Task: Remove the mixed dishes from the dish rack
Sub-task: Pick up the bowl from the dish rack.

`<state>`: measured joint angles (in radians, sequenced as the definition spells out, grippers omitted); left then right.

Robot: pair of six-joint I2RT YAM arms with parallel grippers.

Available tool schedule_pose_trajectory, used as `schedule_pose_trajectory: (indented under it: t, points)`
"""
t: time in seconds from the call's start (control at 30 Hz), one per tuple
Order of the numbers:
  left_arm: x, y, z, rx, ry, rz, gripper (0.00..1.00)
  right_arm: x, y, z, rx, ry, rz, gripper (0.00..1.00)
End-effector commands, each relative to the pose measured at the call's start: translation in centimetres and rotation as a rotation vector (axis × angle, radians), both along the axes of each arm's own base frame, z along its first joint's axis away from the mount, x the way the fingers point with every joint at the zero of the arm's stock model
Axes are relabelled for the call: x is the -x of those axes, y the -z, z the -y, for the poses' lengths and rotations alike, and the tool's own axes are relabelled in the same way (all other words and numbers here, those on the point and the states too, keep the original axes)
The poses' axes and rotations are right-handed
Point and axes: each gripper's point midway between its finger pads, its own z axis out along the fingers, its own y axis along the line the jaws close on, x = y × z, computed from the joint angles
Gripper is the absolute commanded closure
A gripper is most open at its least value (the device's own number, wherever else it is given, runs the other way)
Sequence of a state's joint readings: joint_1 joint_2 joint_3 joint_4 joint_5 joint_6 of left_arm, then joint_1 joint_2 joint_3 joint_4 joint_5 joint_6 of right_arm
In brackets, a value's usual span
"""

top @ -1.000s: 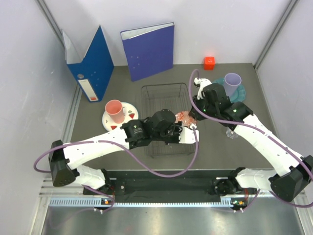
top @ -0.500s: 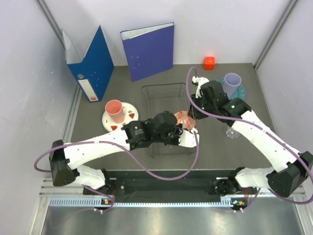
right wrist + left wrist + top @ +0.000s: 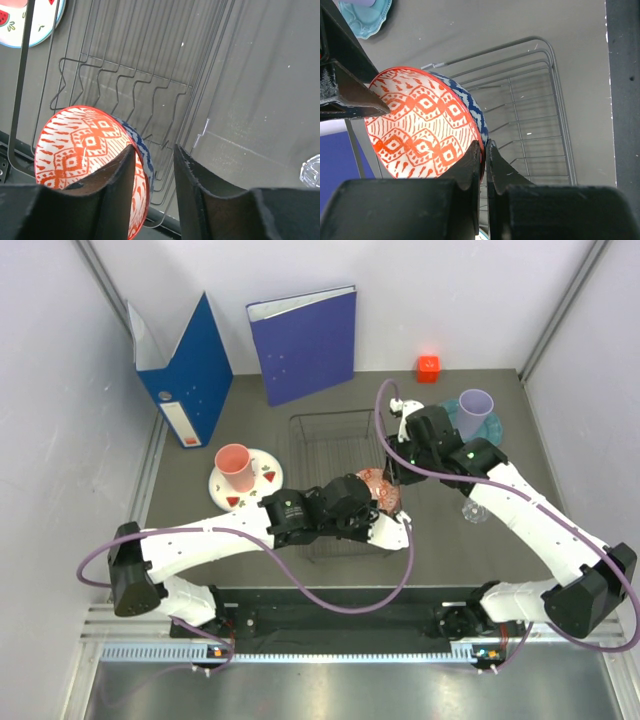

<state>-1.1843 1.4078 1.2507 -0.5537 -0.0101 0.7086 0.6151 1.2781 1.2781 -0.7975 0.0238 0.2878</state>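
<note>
One slippery, breakable blue-white patterned ceramic bowl point(image 3: 420, 125), red inside: left fingers point(image 3: 470, 161) pinch its four-o'clock rim; right fingers point(image 3: 120, 175), spread, seemingly straddle it.

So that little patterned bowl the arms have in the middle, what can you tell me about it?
The small bowl is round and looks like glazed ceramic: white inside with orange-red diamond patterns, blue and white outside. It is tipped up on edge over the dish rack, near its right side. The left gripper pinches its rim, one finger inside and one outside. The right gripper is open at the opposite rim. Whether the bowl touches the wires I cannot tell.
</note>
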Motion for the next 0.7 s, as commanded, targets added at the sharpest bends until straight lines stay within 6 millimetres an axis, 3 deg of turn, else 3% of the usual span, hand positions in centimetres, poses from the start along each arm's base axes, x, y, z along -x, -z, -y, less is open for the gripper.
schedule_pose_trajectory:
  t: [0.0, 0.23, 0.43, 0.67]
  points:
    - [-1.4, -3.3, 0.0, 0.051, -0.056, 0.075, 1.00, -0.7, -0.7, 1.4, 0.065, 0.027, 0.039, 0.69]
    - [-1.9, -3.6, 0.0, 0.063, -0.079, 0.099, 1.00, 0.0, 0.1, 1.1, 0.064, -0.007, 0.016, 1.00]
    - [-2.4, -3.9, -0.1, 0.067, -0.096, 0.119, 1.00, 0.2, 0.2, 1.3, 0.069, -0.001, 0.018, 1.00]
    - [-3.8, -3.7, -0.1, 0.098, -0.186, 0.154, 1.00, -0.3, -1.6, 2.0, 0.046, 0.063, 0.082, 1.00]
